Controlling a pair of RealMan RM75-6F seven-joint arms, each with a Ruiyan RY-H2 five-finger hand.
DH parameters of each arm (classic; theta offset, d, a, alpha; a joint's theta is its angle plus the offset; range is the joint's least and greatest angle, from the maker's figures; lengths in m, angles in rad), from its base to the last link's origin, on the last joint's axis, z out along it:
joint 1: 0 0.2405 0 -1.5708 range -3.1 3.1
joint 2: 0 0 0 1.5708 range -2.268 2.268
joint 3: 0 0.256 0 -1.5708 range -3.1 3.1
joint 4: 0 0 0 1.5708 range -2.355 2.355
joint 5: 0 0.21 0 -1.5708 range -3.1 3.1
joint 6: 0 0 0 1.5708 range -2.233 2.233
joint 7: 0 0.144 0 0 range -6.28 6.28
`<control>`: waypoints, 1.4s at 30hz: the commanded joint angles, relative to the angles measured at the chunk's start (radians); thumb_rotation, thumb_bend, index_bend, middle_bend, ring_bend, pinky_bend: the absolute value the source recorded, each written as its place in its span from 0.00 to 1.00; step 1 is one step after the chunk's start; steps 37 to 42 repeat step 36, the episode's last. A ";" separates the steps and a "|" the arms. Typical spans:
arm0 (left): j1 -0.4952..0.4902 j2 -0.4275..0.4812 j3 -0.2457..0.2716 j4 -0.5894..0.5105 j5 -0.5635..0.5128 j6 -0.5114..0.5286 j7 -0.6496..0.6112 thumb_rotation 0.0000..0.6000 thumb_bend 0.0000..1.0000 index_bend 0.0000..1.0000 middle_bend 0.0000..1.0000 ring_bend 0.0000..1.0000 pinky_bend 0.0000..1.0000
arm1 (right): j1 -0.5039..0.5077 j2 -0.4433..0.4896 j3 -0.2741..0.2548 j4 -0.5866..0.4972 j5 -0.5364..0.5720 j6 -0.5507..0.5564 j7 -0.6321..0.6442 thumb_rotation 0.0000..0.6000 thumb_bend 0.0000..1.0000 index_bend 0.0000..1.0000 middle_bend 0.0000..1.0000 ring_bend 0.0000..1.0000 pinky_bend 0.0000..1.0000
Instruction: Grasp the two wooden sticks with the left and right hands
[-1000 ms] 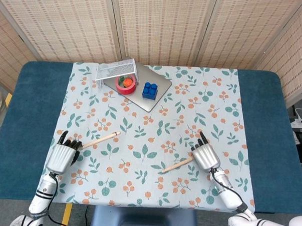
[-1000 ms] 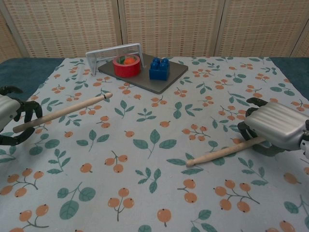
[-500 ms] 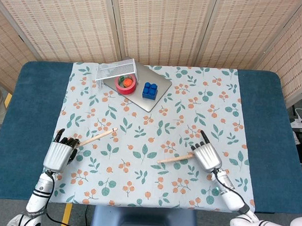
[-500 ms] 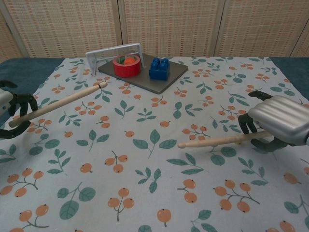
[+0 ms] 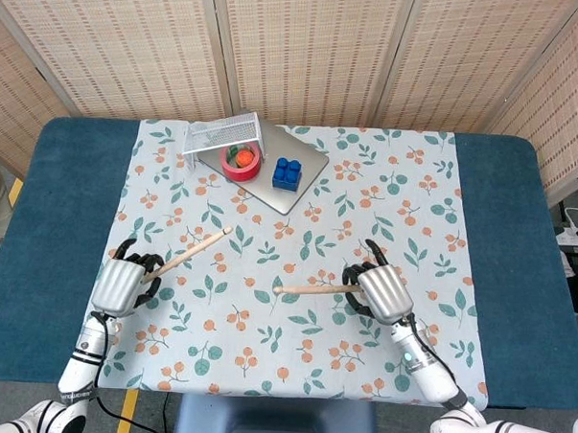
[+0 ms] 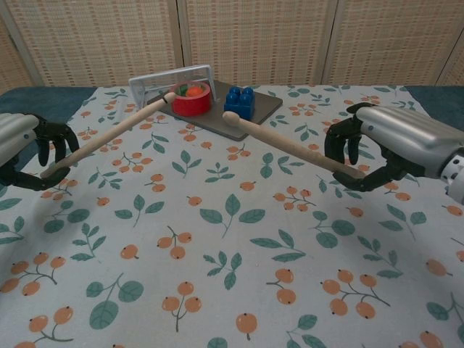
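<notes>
Two light wooden sticks are lifted off the floral cloth. My left hand (image 5: 123,284) (image 6: 25,151) grips the near end of one stick (image 5: 190,251) (image 6: 109,138), which slants up toward the back right. My right hand (image 5: 382,290) (image 6: 388,145) holds the other stick (image 5: 315,290) (image 6: 283,143) by its right end; the free end points left, toward the grey board in the chest view. Both hands have their fingers curled around the sticks.
At the back of the cloth (image 5: 298,226) lies a grey board (image 5: 281,173) carrying a red tape roll (image 5: 241,161) with an orange thing inside, a blue brick (image 5: 287,172), and a small white goal frame (image 5: 224,133). Blue table cover shows on both sides.
Both hands have risen with their sticks. The right stick swung up and leftward, off the cloth; the left stick tilted higher toward the goal frame.
</notes>
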 commanded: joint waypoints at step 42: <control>-0.069 -0.014 0.019 -0.313 -0.023 -0.064 0.187 1.00 0.51 0.86 0.90 0.56 0.19 | 0.120 -0.136 0.089 -0.005 0.209 -0.063 -0.132 1.00 0.34 1.00 0.85 0.50 0.06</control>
